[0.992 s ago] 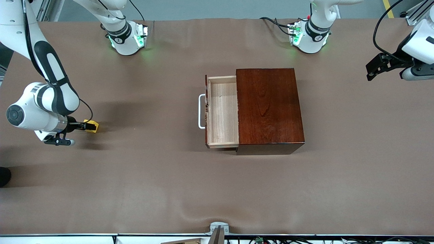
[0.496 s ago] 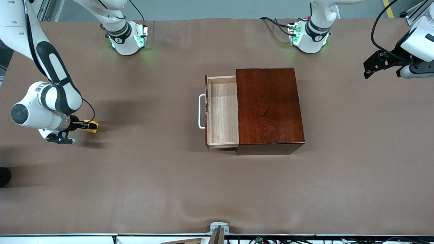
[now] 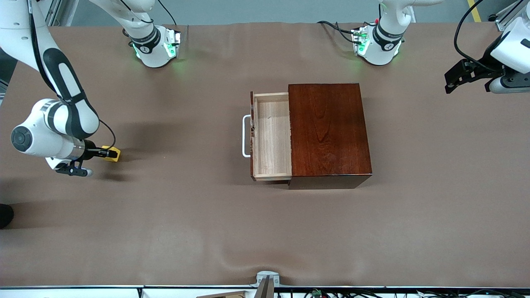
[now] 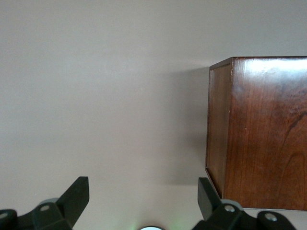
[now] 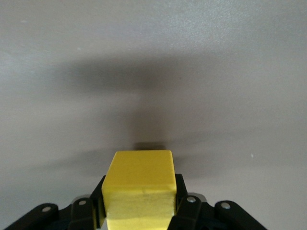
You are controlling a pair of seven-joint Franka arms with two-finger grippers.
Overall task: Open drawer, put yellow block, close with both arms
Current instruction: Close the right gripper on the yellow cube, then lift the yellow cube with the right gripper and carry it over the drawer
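Brown covering is spread over the table (image 3: 165,231). A dark mahogany box (image 3: 329,130) is set near the table's middle, and the drawer (image 3: 271,136) is pulled out toward the right arm's end, its pale tray bare, its white handle (image 3: 245,136) at the front. The left gripper (image 3: 455,78) is held over the table at the left arm's end, well apart from the box; its jaws are spread wide with nothing between them. The right gripper (image 3: 108,154) is positioned low at the right arm's end, its jaws closed on the yellow block (image 3: 112,154), well apart from the drawer.
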